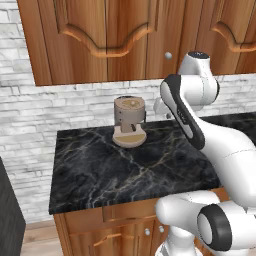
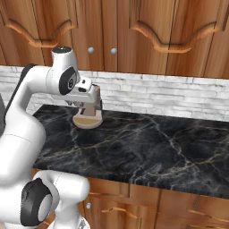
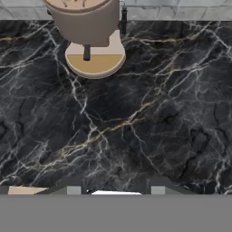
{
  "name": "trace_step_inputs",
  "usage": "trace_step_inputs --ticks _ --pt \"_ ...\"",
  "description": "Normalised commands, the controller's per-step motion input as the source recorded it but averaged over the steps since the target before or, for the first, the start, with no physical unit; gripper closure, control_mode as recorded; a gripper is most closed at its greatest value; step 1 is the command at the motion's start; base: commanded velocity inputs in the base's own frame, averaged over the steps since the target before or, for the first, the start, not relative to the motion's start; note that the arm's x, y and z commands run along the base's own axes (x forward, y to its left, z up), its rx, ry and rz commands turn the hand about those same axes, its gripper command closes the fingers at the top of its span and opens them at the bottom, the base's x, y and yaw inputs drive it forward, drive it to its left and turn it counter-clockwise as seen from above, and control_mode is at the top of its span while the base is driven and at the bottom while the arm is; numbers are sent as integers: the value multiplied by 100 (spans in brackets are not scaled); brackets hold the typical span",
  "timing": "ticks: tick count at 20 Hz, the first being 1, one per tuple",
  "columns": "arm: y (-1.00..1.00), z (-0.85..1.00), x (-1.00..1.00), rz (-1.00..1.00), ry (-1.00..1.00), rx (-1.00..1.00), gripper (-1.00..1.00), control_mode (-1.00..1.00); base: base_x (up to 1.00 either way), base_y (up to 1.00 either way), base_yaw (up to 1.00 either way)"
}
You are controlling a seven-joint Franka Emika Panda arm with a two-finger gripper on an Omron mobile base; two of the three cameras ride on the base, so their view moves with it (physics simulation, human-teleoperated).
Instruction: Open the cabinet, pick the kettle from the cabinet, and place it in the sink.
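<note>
The cabinet point(image 1: 105, 40) hangs on the wall above the counter, and its arched reddish-brown doors point(image 2: 147, 31) are shut, with small silver knobs point(image 2: 113, 51) near their lower edges. The kettle is hidden and the sink is out of view. My gripper point(image 2: 95, 106) hangs below the cabinet and points down at the black marble counter, just in front of the tan coffee machine. In the hand view my gripper point(image 3: 116, 190) is open; its two dark fingertips point(image 3: 74, 189) stand apart with only bare marble between them.
A tan cylindrical coffee machine point(image 1: 129, 120) stands on its round base at the back of the black gold-veined counter point(image 1: 125, 170), against the white brick wall point(image 2: 179, 94). Base cabinets with drawers point(image 2: 147, 205) lie under the counter. The counter's left end point(image 1: 52, 175) drops to the floor.
</note>
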Motion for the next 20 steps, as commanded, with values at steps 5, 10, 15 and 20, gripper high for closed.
trace_step_inputs --ticks 5,10,15,20 --pt "-2 0 -10 0 -10 3 -100 -100 0 0 0" --pt "0 4 -20 -1 -23 0 -100 -100 0 0 0" --pt "-2 16 -6 -1 -14 1 -100 -100 0 0 0" --pt "-1 26 -1 -1 -6 0 -100 -100 0 0 0"
